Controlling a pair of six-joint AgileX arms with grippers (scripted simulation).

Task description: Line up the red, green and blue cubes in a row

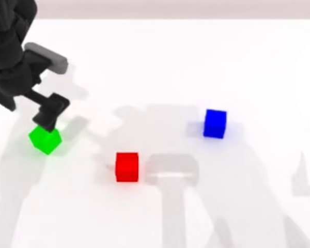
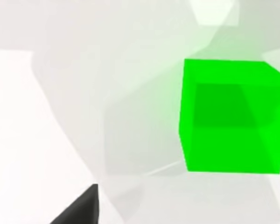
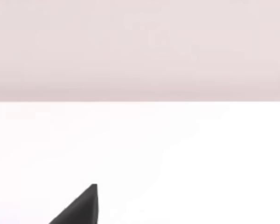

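Note:
The green cube (image 1: 45, 139) sits at the table's left, and it shows close up in the left wrist view (image 2: 228, 121). My left gripper (image 1: 48, 120) hangs open just behind and above it, not touching it. Only one dark fingertip (image 2: 81, 210) of it shows in the left wrist view. The red cube (image 1: 127, 167) lies near the middle front. The blue cube (image 1: 215, 123) lies to the right of the middle, farther back. My right arm is outside the top view. Its wrist view shows one fingertip (image 3: 81, 210) over bare table, with nothing held.
The white table (image 1: 160, 62) ends at a far edge below a pale wall (image 1: 170, 8). Grey shadows of the arms fall across the table's front and middle. The three cubes stand well apart.

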